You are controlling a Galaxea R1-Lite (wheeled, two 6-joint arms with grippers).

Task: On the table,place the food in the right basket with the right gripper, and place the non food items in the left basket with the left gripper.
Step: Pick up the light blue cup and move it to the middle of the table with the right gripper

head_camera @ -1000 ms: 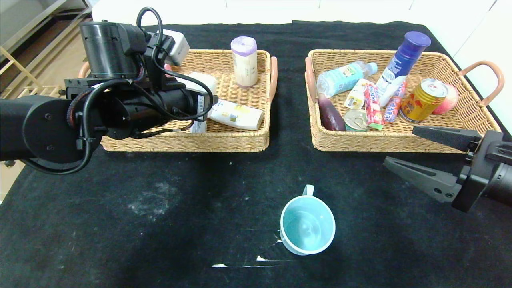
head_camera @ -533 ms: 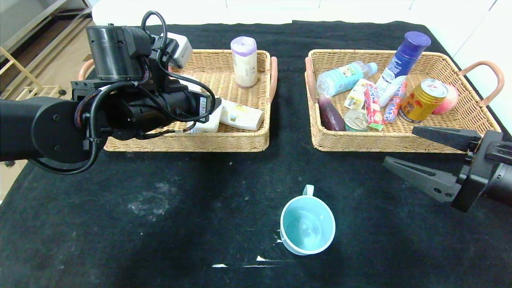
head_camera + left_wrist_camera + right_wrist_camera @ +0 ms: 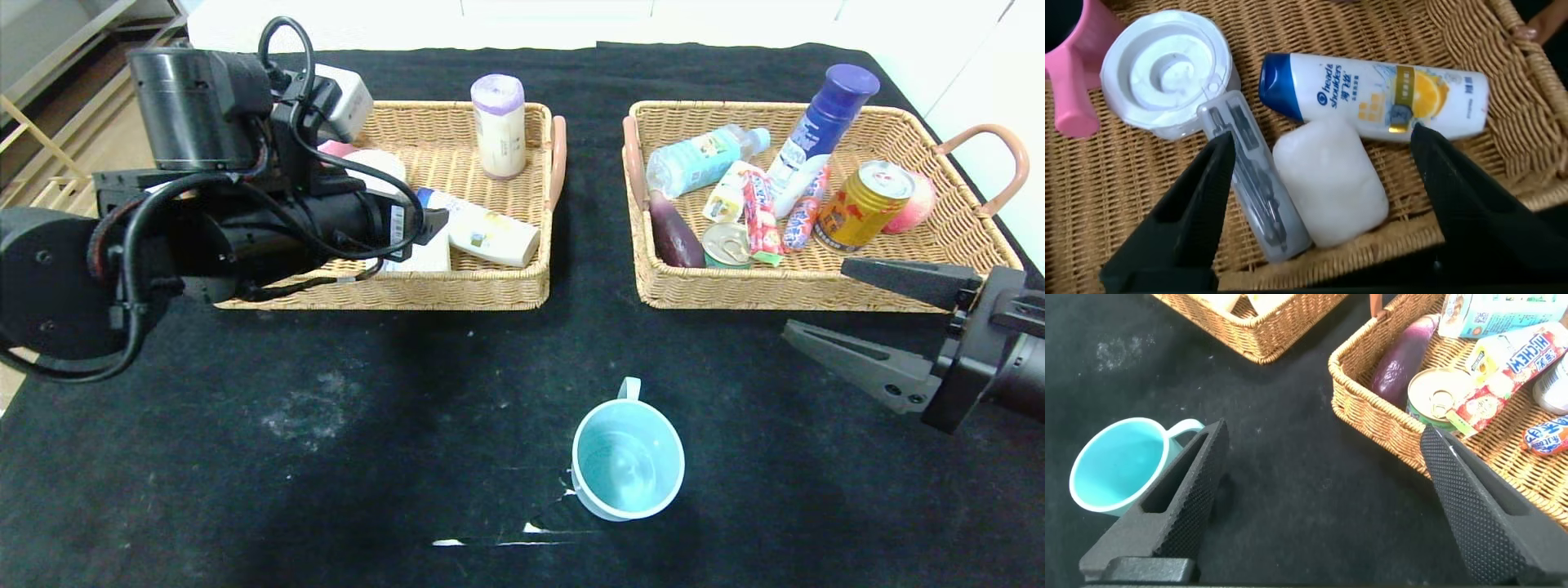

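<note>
My left gripper [image 3: 1321, 139] is open and empty, just above the left basket [image 3: 457, 290]. Between its spread fingers lie the white soap block [image 3: 1331, 184] and the slim clear case [image 3: 1249, 175], side by side on the basket floor. In the head view the arm hides most of them. The teal mug [image 3: 627, 461] stands upright on the black table [image 3: 326, 457], also in the right wrist view [image 3: 1114, 465]. My right gripper [image 3: 816, 298] is open and empty, raised in front of the right basket [image 3: 808, 286]. That basket holds the water bottle [image 3: 702, 159], red candy stick [image 3: 759, 212] and gold can [image 3: 861, 204].
The left basket also holds a shampoo bottle [image 3: 1372, 90], a white round jar [image 3: 1167, 69], a pink mug [image 3: 1069, 90] and a purple-topped roll [image 3: 499, 126]. The right basket also holds a blue-capped bottle [image 3: 824, 135], a tin [image 3: 725, 243] and a purple pack [image 3: 673, 233].
My left arm first moved slightly right over the left basket, then drew back a little to the left, uncovering more of the white jar and the shampoo bottle's cap. The right arm and the mug have not moved.
</note>
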